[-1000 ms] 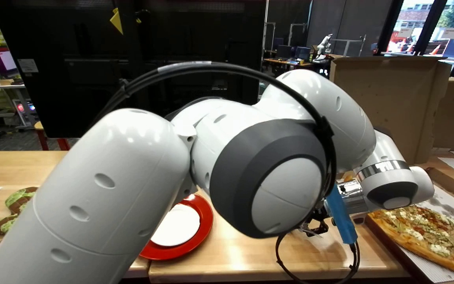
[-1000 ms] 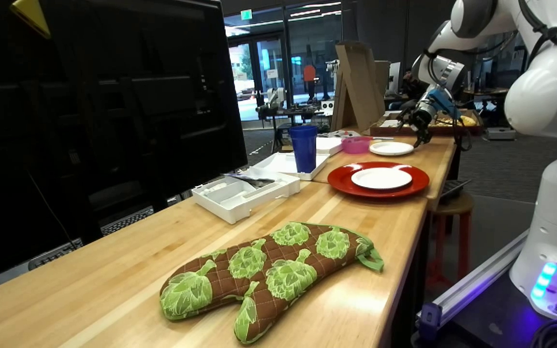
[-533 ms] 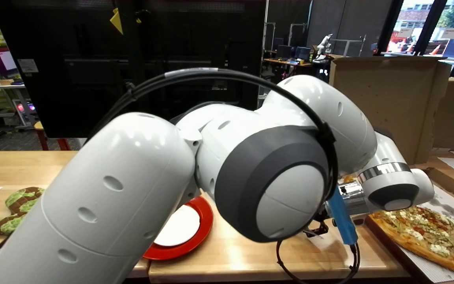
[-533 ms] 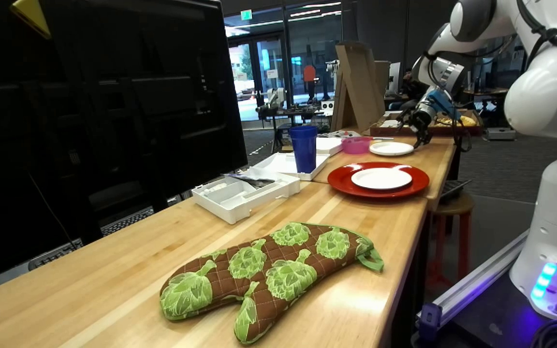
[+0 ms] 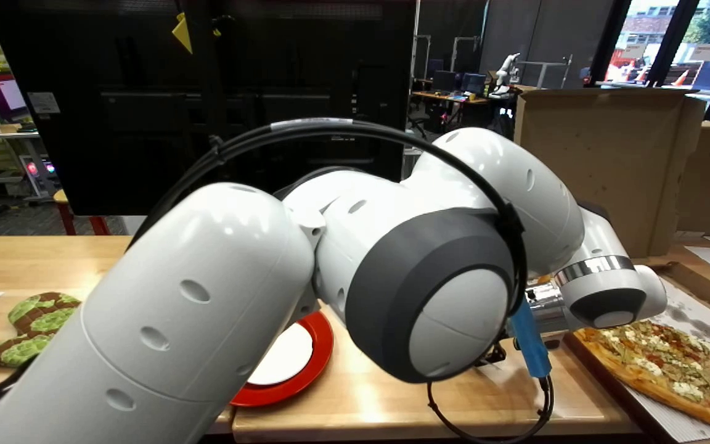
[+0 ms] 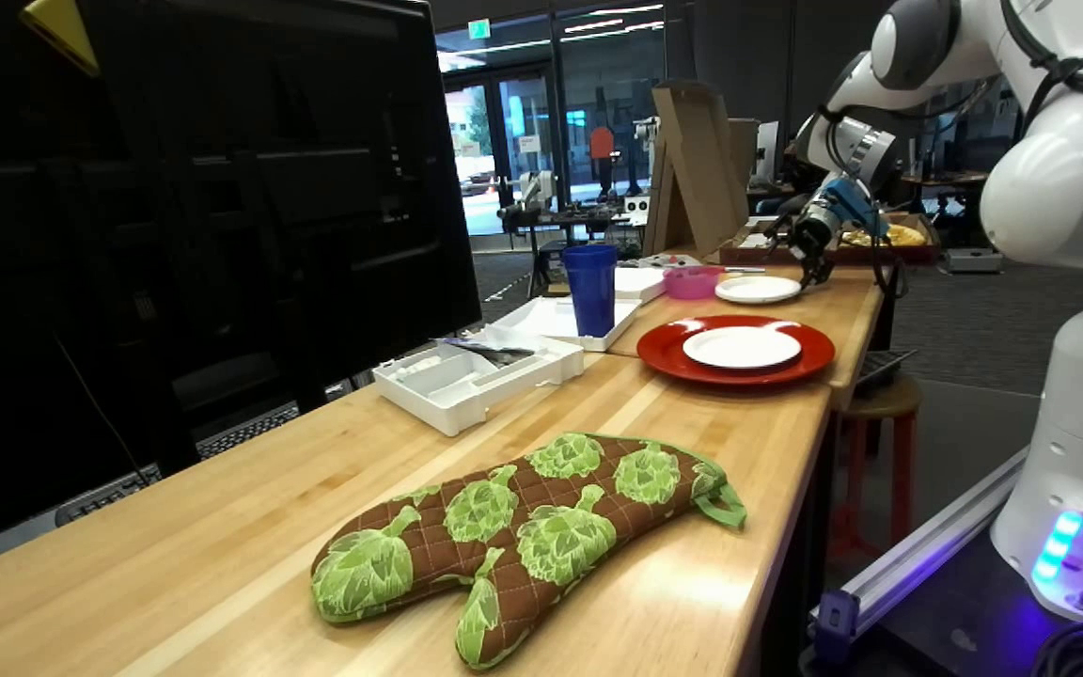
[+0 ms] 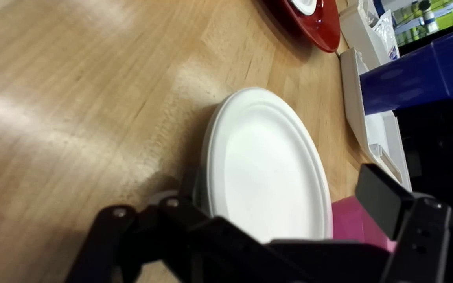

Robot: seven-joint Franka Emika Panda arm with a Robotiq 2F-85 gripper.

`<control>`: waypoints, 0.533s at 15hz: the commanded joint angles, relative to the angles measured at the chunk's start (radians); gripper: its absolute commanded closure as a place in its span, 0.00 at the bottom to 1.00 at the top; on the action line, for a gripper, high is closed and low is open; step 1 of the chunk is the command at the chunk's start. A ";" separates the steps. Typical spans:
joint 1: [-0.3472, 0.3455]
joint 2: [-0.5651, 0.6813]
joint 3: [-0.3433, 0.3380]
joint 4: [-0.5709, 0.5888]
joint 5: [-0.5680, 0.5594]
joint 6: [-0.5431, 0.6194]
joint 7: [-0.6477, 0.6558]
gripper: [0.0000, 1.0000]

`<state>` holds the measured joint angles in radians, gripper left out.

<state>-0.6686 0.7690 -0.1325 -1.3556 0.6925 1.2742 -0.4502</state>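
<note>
gripper [image 7: 285, 188] parted wide over one white plate [image 7: 266, 157]; one red plate [image 6: 662, 352] bearing a second white plate [image 6: 741, 347]; one blue cup [image 6: 591, 291], one pink bowl [image 6: 690, 284].
first white plate: matte, raised rim, resting on the table [image 7: 92, 98]; single or stacked, cannot tell. one finger at its rim, touch unclear. wrist view: table spreads wide left of the rim, pink bowl close on the right.

Wooden tabletop [image 7: 112, 86], beside the Robotiq gripper [image 7: 289, 192]: streaked with glare. White plate [image 7: 267, 173], at the gripper: bright, centre nearly washed out — soft shadow along one edge. Gripper fingers [image 7: 382, 200]: dark, out of focus in the wrist view. Panda arm [image 5: 355, 246], behind the gripper: bright reflected spots. Windows [image 5: 648, 31], beyond the gripper: daylight — partly overexposed.
</note>
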 commanded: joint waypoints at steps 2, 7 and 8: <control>-0.008 0.018 0.013 0.038 0.017 -0.034 0.033 0.12; -0.003 0.021 0.020 0.051 0.012 -0.038 0.031 0.64; -0.003 0.020 0.021 0.052 0.012 -0.038 0.029 0.71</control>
<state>-0.6679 0.7846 -0.1202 -1.3281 0.6936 1.2598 -0.4438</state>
